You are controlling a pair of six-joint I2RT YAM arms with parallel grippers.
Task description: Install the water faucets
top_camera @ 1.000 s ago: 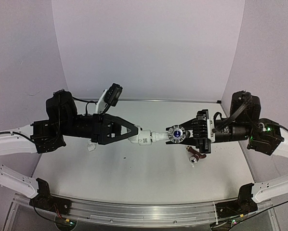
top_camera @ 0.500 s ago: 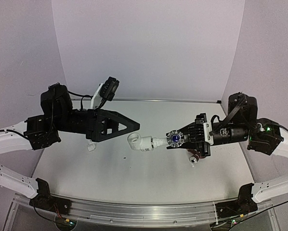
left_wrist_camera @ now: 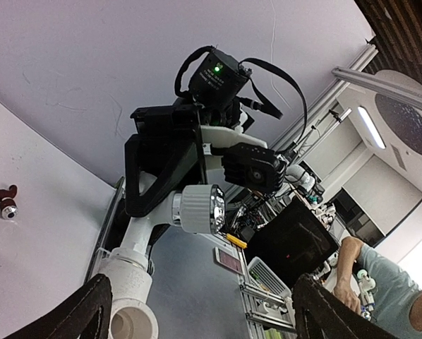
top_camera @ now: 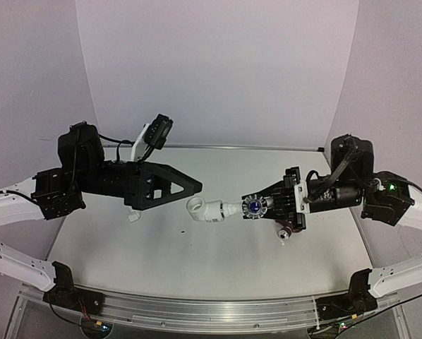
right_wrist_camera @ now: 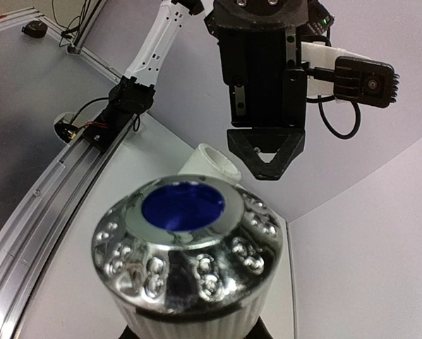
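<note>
1. Moved since a second ago: the left claw (top_camera: 197, 186) was closed around the white elbow fitting (top_camera: 204, 210). It has let go and drawn back and upward toward its own arm, its jaws widening as it went. The right claw (top_camera: 262, 205) and its load have sunk slightly.
2. Left claw: jaws wide apart, holding nothing. Its black fingers (left_wrist_camera: 91, 311) stand at either side of the left wrist view.
3. Right claw: clamped on the water faucet (top_camera: 243, 207), gripping it just behind the knob and holding it clear of the table (top_camera: 161, 254).
4. Water faucet: white body lying roughly level. The silvery knob (right_wrist_camera: 186, 247) with its blue centre sits right at the right claw's fingertips. The far end reaches out toward the left claw.
5. Elbow fitting: seated on the faucet end farthest from the right claw. It hangs just below and ahead of the left claw's tips without touching them.
6. Small reddish-brown part (top_camera: 286, 232) with a silvery round end: on the table, under the right claw.
7. Small white piece (top_camera: 133, 215): on the table, beneath the body of the left claw.
</note>
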